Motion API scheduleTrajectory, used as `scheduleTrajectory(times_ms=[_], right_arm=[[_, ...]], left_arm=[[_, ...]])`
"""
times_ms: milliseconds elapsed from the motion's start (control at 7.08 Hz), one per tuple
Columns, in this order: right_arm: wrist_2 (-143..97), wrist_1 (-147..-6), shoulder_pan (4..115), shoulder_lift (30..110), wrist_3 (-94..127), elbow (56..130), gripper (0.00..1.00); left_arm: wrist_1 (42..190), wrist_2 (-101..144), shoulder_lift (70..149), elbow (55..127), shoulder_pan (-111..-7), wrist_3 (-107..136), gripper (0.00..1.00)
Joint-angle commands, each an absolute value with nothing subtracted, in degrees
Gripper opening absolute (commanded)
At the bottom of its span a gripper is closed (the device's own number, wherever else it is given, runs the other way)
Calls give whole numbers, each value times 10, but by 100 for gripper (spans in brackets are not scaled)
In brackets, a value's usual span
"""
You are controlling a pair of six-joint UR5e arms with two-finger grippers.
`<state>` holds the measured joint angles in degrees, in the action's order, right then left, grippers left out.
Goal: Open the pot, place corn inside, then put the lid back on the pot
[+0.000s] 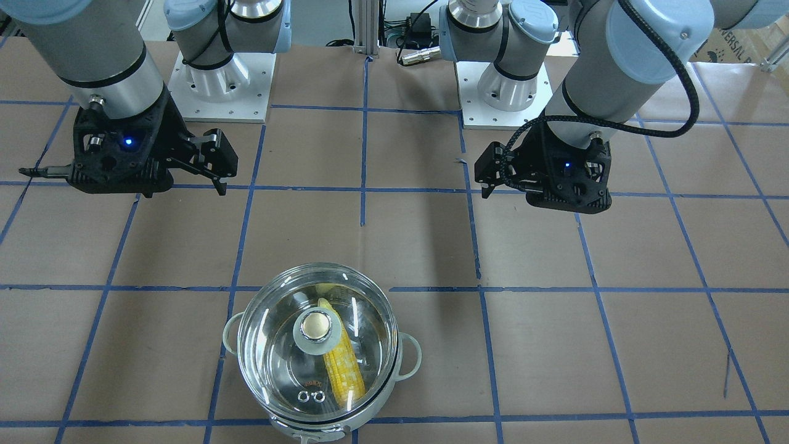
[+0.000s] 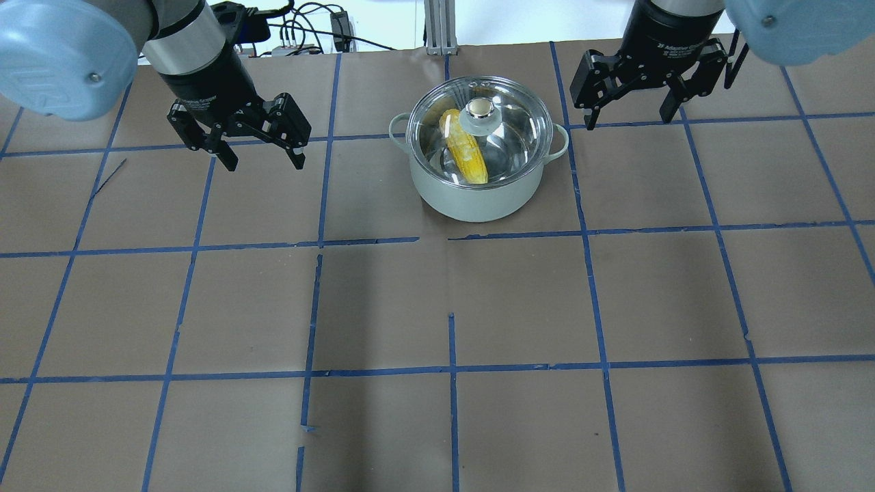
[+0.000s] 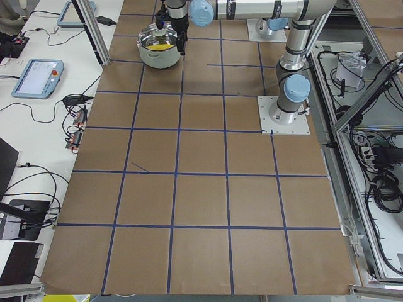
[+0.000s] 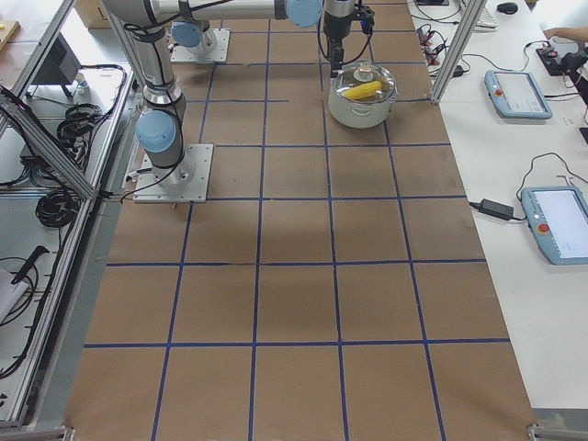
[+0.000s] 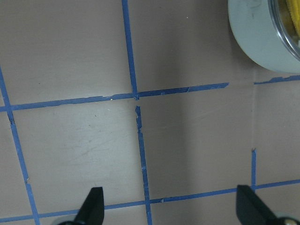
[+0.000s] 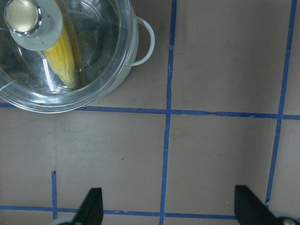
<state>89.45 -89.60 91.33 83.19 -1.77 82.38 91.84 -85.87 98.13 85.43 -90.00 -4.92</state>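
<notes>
The pale grey-green pot (image 2: 478,201) stands at the far middle of the table. The clear glass lid (image 2: 516,137) sits on it, its cream knob (image 2: 480,109) at the centre. The yellow corn (image 2: 466,156) lies inside the pot, seen through the glass. My left gripper (image 2: 263,160) hangs open and empty to the left of the pot. My right gripper (image 2: 629,117) hangs open and empty to its right. The right wrist view shows the lid (image 6: 93,51), the corn (image 6: 63,61) and a pot handle (image 6: 143,40). The left wrist view shows the pot's wall (image 5: 255,33) and rim and a bit of the corn.
The table is brown paper with a blue tape grid (image 2: 451,369). The two arm base plates (image 1: 225,86) stand at the robot's side. Side benches with tablets (image 4: 519,92) and cables run beyond the table's far edge.
</notes>
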Motion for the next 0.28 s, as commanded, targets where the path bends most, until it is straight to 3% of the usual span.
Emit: scheduleTrajectory(times_ms=[0,141], right_arm=[[895,-888,912,843,-26,829,100],[894,-891,911,835,-27,822,100]], left_arm=[[918,-860,982,854,-900,-49,100],[918,-860,981,855,-900,-49,100]])
